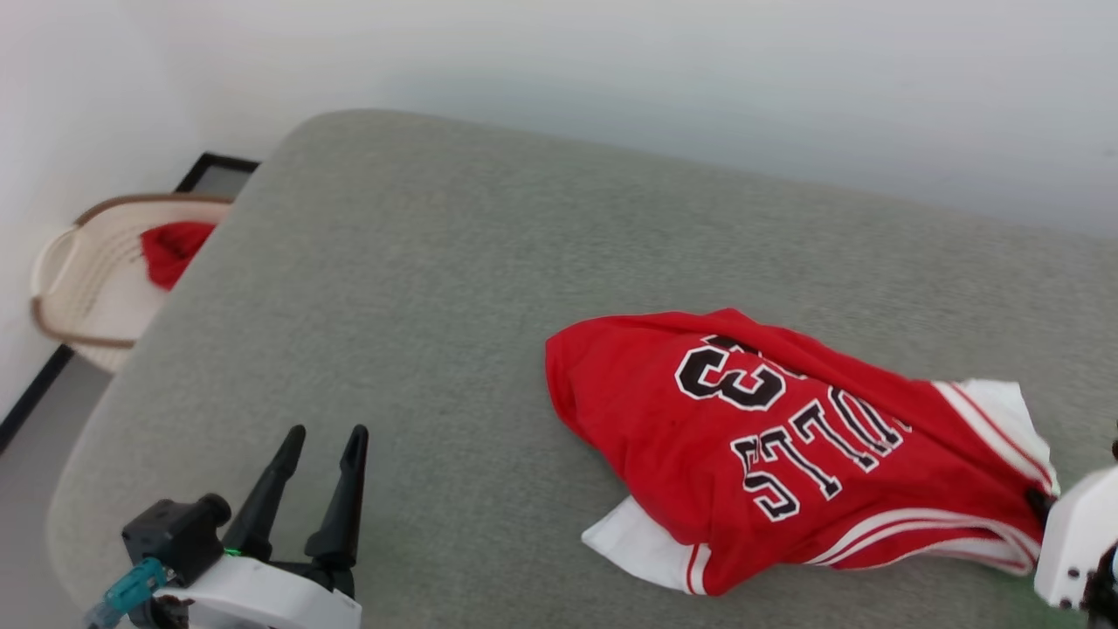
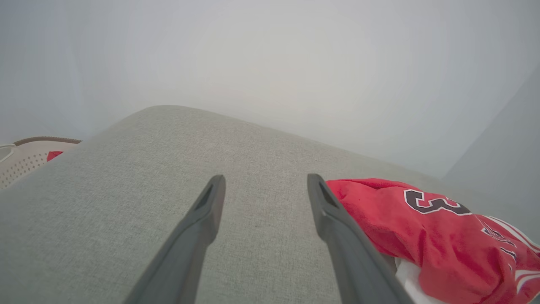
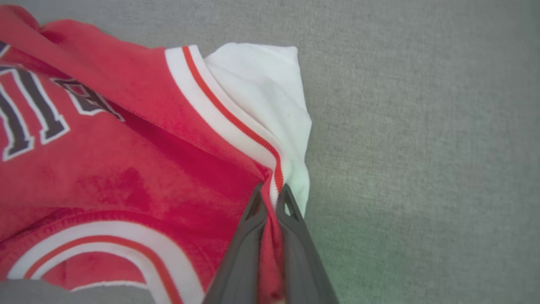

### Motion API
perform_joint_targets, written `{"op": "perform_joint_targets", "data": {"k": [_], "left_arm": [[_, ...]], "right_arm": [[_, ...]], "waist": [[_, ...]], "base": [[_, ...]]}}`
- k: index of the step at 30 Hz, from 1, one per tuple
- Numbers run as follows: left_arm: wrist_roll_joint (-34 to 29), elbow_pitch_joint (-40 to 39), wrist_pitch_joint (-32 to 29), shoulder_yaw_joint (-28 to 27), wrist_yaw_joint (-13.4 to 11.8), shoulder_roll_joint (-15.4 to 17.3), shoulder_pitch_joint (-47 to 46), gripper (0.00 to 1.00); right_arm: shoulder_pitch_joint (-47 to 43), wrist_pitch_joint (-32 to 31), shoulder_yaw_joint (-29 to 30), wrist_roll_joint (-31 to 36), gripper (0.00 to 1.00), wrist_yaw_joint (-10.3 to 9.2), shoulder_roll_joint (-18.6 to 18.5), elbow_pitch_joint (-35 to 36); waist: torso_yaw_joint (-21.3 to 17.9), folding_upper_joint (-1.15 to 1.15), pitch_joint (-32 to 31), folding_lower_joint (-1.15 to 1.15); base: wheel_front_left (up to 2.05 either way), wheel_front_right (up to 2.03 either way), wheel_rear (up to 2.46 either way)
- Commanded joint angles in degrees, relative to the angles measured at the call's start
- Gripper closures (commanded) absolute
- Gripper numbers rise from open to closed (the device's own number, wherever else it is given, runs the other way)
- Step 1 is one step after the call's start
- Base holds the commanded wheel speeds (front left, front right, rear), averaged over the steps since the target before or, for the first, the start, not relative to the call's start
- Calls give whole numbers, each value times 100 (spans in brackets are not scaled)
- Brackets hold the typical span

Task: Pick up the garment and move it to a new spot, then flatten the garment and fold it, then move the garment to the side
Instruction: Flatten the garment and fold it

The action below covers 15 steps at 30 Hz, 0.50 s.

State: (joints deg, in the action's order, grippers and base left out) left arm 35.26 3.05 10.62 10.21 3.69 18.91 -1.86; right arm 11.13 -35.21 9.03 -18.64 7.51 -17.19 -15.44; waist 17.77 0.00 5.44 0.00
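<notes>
On the grey fabric surface (image 1: 419, 288) the garment (image 1: 742, 454) lies crumpled, towards the right side in the head view. It is a red jersey with black, white-outlined lettering that reads upside down from the head: a "3" and most of "BULLS" show, the rest lost in folds. Its white short sleeves stick out, one at the near edge and one at the far right end, each joined to the red body by red-and-white striped trim. A curved band of the same trim runs along the near right part.

The right fingers (image 3: 295, 236) are closed on the garment (image 3: 126, 169), pinching a fold of red cloth and striped trim just where the right-hand white sleeve meets the body. In the head view they (image 1: 1038, 504) touch the garment's right end. The left fingers (image 1: 349, 472) are spread wide and grip nothing. They point over bare surface at the lower left, well apart from the garment. In the left wrist view these fingers (image 2: 206, 219) frame bare fabric, with the garment (image 2: 422, 236) showing just beyond one of them.

Count: one garment, two pairs of fingers, one pale basket (image 1: 79, 279) off the surface's far left corner, and one small red cloth (image 1: 175, 249) in it
</notes>
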Motion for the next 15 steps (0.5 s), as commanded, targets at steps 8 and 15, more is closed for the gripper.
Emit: {"op": "perform_joint_targets", "data": {"k": [8, 15], "left_arm": [[59, -94, -97, -23, -42, 105, 63, 0], [119, -132, -223, 11, -4, 197, 117, 0]], "right_arm": [[-746, -209, 422, 187, 100, -4, 582, 596], [-761, 118, 292, 306, 0, -4, 836, 705]], "waist": [[-516, 0, -188, 0], [-709, 0, -297, 0]], "base": [[0, 0, 0], [0, 0, 0]]}}
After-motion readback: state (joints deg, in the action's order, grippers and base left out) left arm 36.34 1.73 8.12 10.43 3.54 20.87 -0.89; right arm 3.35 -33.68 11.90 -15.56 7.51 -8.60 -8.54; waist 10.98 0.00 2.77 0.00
